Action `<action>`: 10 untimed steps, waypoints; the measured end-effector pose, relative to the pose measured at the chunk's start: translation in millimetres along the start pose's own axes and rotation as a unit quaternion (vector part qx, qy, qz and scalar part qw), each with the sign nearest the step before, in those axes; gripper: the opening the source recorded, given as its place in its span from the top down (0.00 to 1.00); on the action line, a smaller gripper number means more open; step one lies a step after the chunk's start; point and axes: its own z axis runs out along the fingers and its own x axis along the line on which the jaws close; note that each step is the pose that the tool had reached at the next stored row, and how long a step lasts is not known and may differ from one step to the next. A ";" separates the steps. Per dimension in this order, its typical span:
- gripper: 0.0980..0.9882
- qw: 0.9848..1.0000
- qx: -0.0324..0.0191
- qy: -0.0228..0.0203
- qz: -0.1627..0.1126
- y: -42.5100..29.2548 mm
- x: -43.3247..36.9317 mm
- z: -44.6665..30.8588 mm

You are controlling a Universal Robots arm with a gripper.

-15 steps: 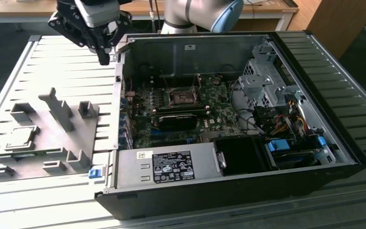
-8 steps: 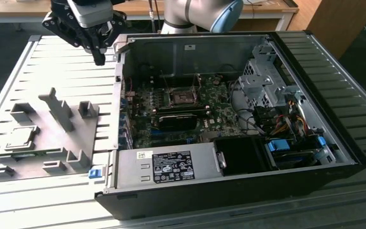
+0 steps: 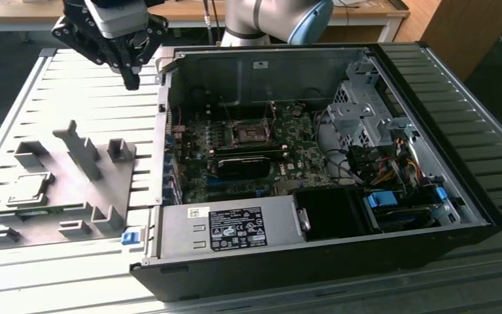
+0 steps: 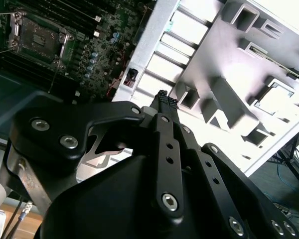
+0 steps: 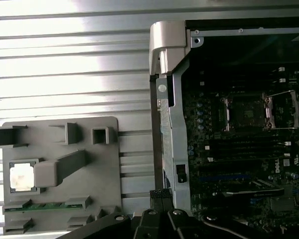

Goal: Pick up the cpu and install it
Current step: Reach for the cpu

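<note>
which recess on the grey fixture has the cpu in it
The shallow square recess on the fixture's side away from the computer case, next to the long upright block: the shiny cpu lies flat in it. The hollow blocks look empty.

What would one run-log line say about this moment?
tool: shut, empty, above slatted table beside open black computer case | shiny silver square cpu: lying in grey plastic fixture, not picked | dark metal-framed socket: empty

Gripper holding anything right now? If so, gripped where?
Nothing held. The gripper hangs over the table by the PC case corner, jaws shut on nothing; the cpu lies in its grey fixture, apart from it.
</note>
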 end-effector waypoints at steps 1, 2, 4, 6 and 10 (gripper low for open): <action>0.99 1.000 0.000 0.000 0.000 0.0 0.7 0.0; 0.99 1.000 0.000 0.000 0.000 -0.1 1.4 0.0; 0.99 1.000 0.000 0.000 0.000 -0.2 2.9 -0.1; 0.99 1.000 0.000 0.000 0.000 -0.3 4.3 -0.1; 0.99 1.000 0.000 0.000 0.000 -0.5 7.1 -0.2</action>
